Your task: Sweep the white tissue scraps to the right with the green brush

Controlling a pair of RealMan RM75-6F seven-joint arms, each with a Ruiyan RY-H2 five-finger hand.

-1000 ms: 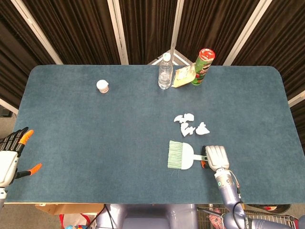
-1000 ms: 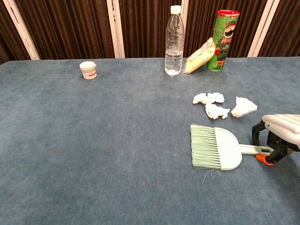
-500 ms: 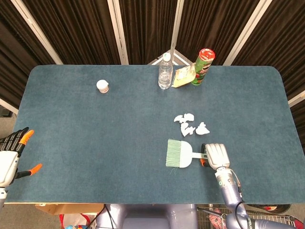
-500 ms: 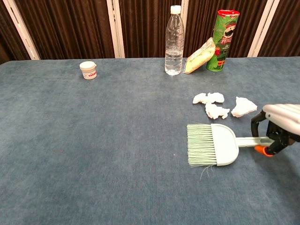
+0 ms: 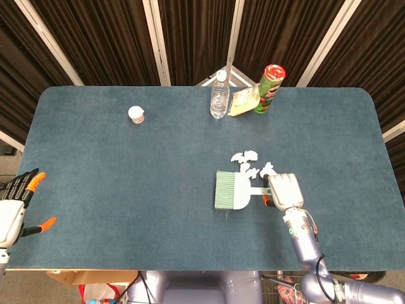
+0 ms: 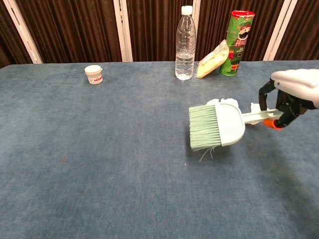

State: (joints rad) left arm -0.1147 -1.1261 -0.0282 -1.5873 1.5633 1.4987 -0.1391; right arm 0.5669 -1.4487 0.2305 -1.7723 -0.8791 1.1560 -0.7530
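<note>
My right hand (image 5: 283,190) (image 6: 294,92) grips the handle of the green brush (image 5: 231,190) (image 6: 215,125) and holds it lifted above the table, bristles pointing left. The white tissue scraps (image 5: 248,161) (image 6: 224,101) lie just beyond the brush; in the chest view the brush head hides most of them, and one scrap (image 6: 255,107) shows behind the handle. My left hand (image 5: 15,202) hangs off the table's left edge, fingers spread, holding nothing.
At the back of the blue table (image 5: 126,171) stand a clear water bottle (image 5: 218,95) (image 6: 185,43), a snack bag (image 5: 242,102) (image 6: 211,59) and a green chips can (image 5: 269,88) (image 6: 239,42). A small white jar (image 5: 137,114) (image 6: 93,74) sits at the back left.
My right hand has raised the brush off the table and carried it away from me and to the left, up against the tissue scraps. The left hand has not moved.
</note>
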